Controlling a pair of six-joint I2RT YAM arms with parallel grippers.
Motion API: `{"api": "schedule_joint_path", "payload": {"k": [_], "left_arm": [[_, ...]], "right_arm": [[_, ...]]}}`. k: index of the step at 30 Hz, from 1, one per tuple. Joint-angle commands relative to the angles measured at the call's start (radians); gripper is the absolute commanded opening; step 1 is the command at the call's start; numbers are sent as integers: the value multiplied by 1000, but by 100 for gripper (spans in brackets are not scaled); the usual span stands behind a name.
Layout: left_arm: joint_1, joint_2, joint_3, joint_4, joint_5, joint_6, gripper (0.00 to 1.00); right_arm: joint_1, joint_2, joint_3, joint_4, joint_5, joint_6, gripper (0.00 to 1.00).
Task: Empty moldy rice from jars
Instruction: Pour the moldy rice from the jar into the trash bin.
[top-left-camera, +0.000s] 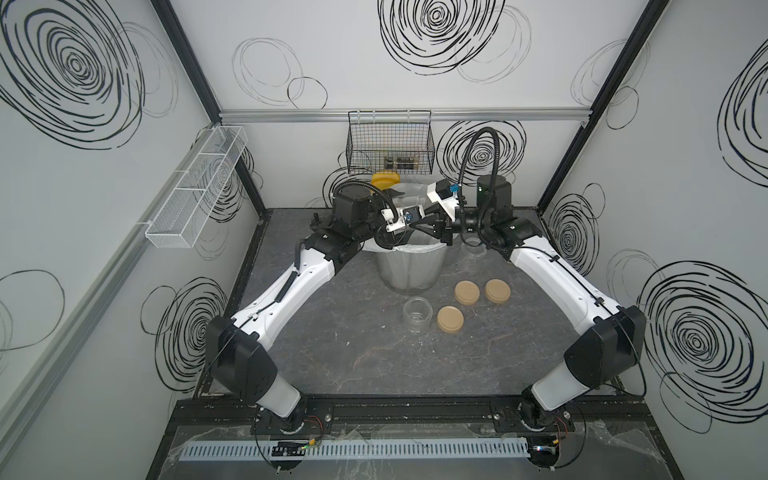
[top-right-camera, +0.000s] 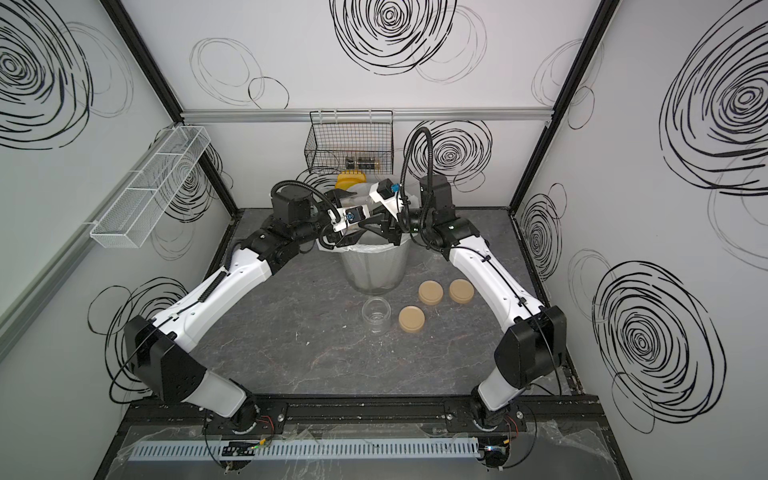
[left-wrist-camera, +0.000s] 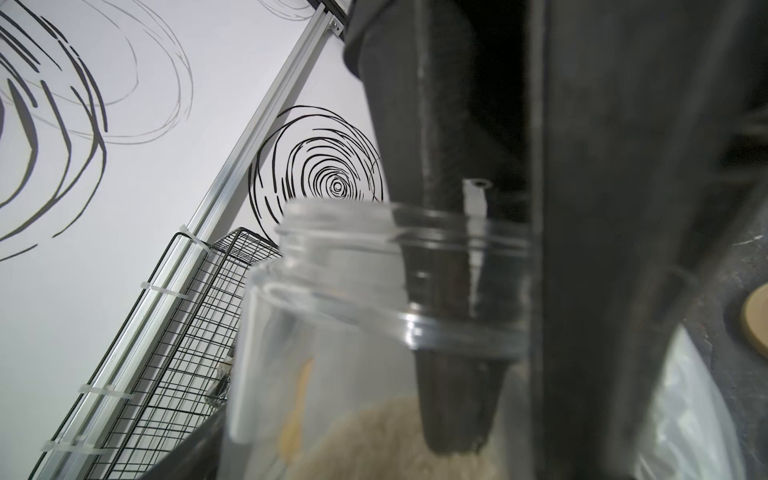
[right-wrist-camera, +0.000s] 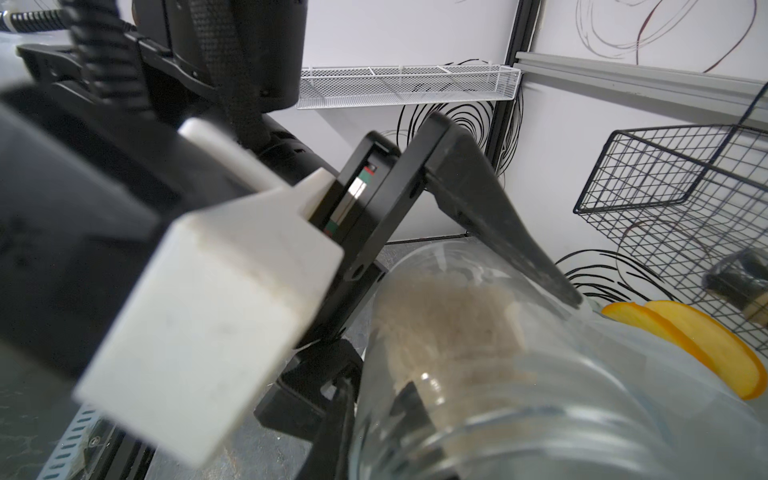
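A bin (top-left-camera: 409, 270) stands on the table (top-left-camera: 332, 353), one jar (left-wrist-camera: 332, 291) tilted above it. A second jar (top-left-camera: 417, 316) stands before the bin, three lids (top-left-camera: 467, 292) at its right; a third jar (top-left-camera: 473, 249) stands right of the bin.

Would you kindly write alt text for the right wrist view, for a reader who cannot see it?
A clear jar lies tilted with its open mouth near the camera, beige rice heaped inside, clamped by the black fingers of the left gripper. Behind it hang a white mesh shelf and a black wire basket.
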Motion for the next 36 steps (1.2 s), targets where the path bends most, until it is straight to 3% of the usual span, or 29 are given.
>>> {"api": "schedule_joint_path", "payload": {"k": [1, 14, 20, 24, 28, 31, 36], "left_arm": [[-18, -93, 8, 143, -37, 33, 96], [-98, -95, -38, 191, -265, 258, 96], [-99, -113, -66, 225, -296, 301, 96], [-99, -125, -79, 225, -312, 267, 96], [-91, -130, -62, 260, -367, 16, 96], [-64, -153, -64, 317, -349, -324, 96], [18, -213, -127, 459, -196, -901, 96]], "right_arm": [[-37, -8, -6, 56, 91, 34, 0], [-41, 9, -11, 69, 97, 57, 0], [-54, 16, -11, 88, 93, 78, 0], [-57, 18, -15, 105, 94, 86, 0], [-58, 19, -9, 113, 96, 87, 0], [-60, 24, 1, 123, 94, 87, 0], [-61, 36, 36, 125, 89, 86, 0]]}}
